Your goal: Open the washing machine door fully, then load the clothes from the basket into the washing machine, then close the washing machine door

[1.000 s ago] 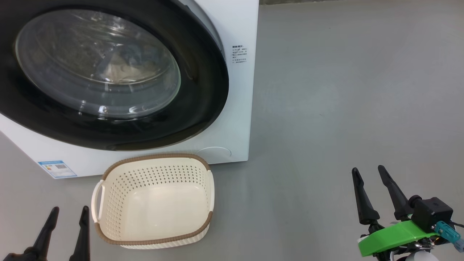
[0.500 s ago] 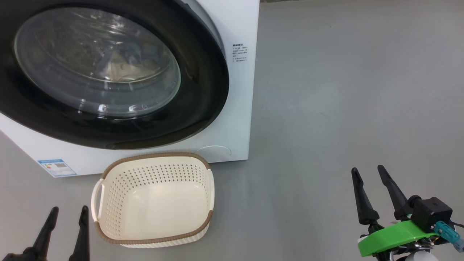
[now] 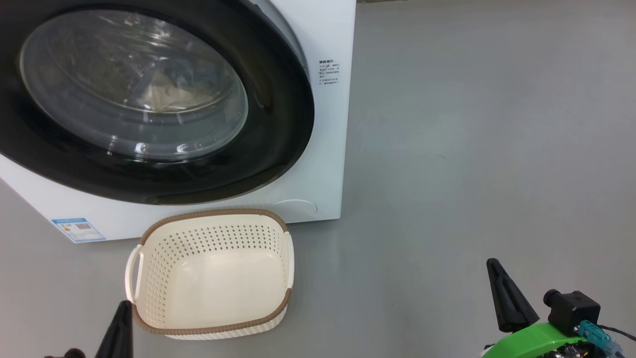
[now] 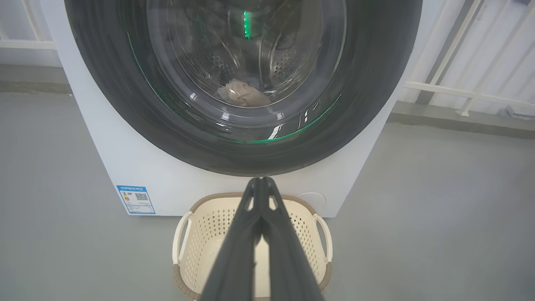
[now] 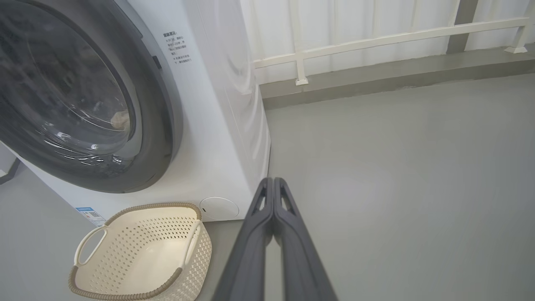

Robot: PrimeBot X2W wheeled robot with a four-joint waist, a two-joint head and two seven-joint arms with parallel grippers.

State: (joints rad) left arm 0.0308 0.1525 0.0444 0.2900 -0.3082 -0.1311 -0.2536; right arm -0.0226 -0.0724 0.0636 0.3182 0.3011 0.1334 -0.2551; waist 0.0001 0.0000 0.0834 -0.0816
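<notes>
Left gripper (image 4: 260, 180) — near left, fingers pressed together, gripping nothing, just beside basket (image 3: 213, 238). Basket on grey floor (image 3: 472, 149), just before washing machine (image 3: 328, 149), below washing machine door (image 3: 278, 124). Door shut against machine front. Clothes (image 4: 243, 94) — cream bundle visible through glass (image 3: 134, 84), inside drum (image 4: 217, 62). Right gripper (image 5: 272, 180): near right, fingers pressed together, gripping nothing, well apart from basket.

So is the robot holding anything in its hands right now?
No, nothing is held. The left hand and the right hand are both shut tight, with nothing caught in them.
</notes>
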